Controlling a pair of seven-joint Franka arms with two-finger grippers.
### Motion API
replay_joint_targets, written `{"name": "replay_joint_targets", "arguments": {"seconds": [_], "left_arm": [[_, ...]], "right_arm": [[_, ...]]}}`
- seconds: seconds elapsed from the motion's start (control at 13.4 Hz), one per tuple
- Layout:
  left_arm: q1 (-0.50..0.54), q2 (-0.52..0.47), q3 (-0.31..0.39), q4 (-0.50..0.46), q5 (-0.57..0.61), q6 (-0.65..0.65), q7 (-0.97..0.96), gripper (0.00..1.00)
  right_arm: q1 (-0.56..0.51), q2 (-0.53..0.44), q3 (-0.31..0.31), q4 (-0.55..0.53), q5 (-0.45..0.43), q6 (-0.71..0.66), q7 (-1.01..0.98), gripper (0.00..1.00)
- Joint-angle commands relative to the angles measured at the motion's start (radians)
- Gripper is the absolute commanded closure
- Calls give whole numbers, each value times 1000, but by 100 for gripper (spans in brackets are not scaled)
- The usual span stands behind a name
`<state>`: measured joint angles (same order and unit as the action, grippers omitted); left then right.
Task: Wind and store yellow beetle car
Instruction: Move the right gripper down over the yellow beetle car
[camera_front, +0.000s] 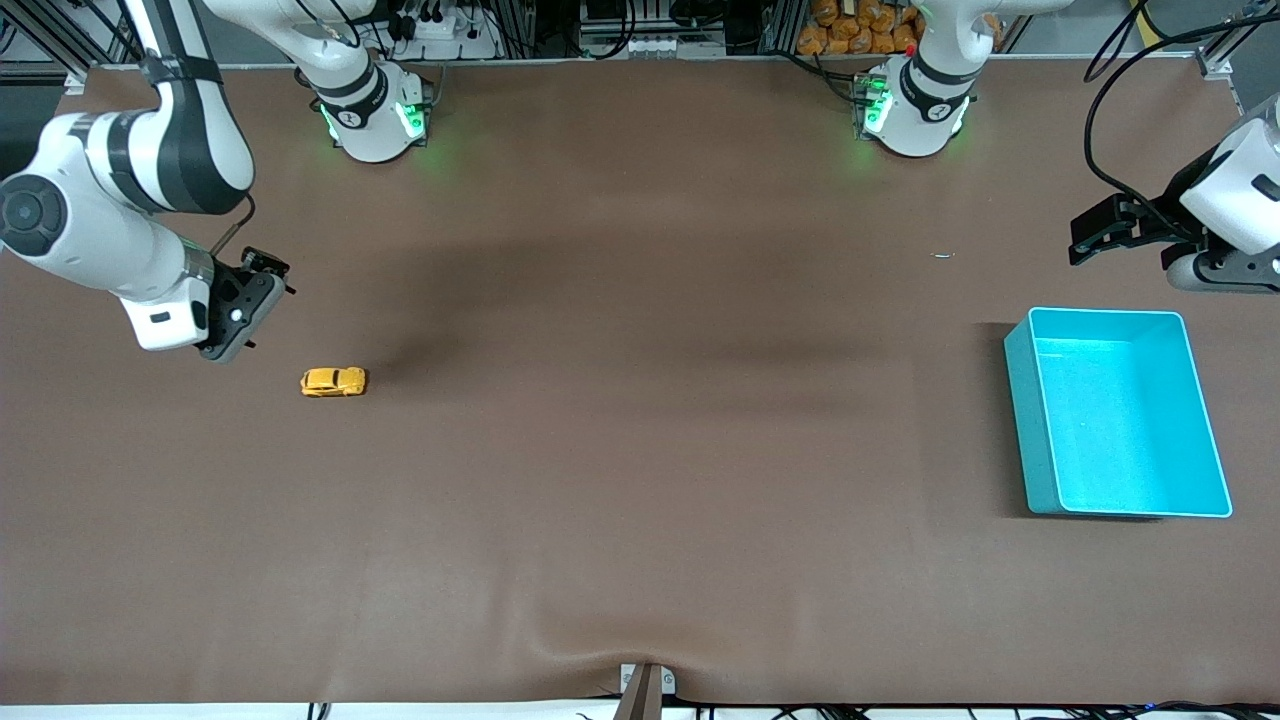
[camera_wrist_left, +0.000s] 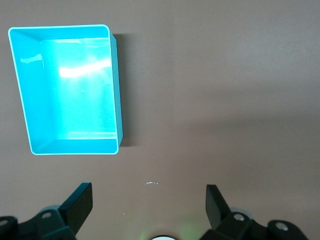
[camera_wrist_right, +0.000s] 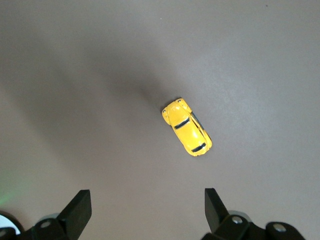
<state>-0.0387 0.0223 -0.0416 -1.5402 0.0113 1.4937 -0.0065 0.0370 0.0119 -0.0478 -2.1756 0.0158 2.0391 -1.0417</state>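
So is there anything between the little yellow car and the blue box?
No, just bare brown table between the yellow car and blue box, seen from the front view.

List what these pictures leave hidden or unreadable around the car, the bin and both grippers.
- yellow beetle car: underside and any winding part hidden by its own body in the front and right wrist views.
- teal bin: outer wall toward the left arm's end hidden by the bin in the front view.
- left gripper, right gripper: fingers open, bodies cut off by the wrist views' edges.
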Motion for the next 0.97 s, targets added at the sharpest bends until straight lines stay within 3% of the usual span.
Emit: {"name": "replay_joint_targets", "arguments": {"seconds": [0.0, 0.45, 0.67, 0.9], "left_arm": [[8, -22, -4, -18, -19, 13, 2, 0], [10, -13, -3, -9, -21, 16, 6, 0], [11, -13, -3, -3, -21, 16, 8, 0], [13, -12, -4, -1, -21, 16, 8, 0]], "right_arm": [[14, 7, -1, -23, -29, 35, -70, 0], [26, 7, -1, -95, -54, 96, -239, 0], [37, 8, -1, -171, -54, 246, -339, 0], [41, 83, -1, -187, -68, 309, -351, 0]]}}
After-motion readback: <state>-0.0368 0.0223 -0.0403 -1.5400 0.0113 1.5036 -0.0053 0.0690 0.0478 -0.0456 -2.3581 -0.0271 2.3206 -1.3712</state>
